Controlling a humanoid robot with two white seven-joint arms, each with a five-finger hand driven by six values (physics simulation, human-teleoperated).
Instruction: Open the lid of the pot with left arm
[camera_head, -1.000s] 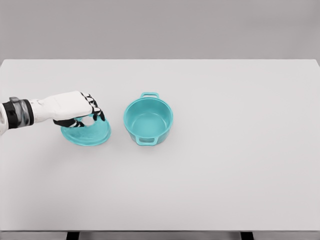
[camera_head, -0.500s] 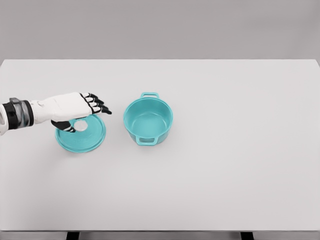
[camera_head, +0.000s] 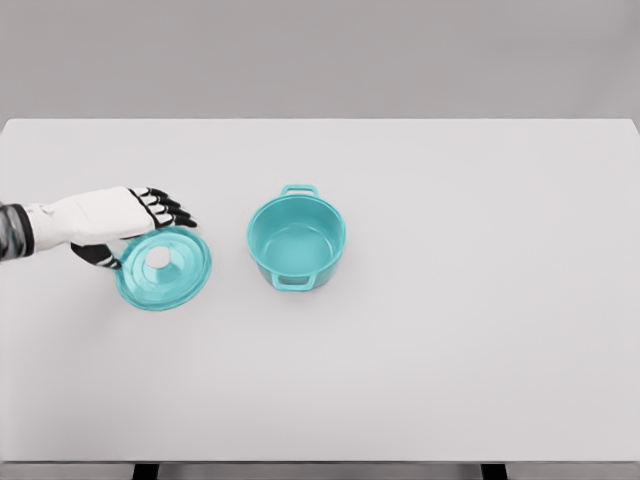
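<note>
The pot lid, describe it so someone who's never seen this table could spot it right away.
On the white table, look left of the open teal pot near the middle. The lid lies there, just below the left hand, whose fingers are spread and hold nothing. It shares the pot's teal colour but is a flat round disc with a pale circular spot at its centre, not a deep two-handled bowl.

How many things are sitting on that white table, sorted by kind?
Pots: 1, the teal pot, open at the top.
Lids: 1, the teal lid, lying left of the pot and apart from it.
Total: 2.
</note>
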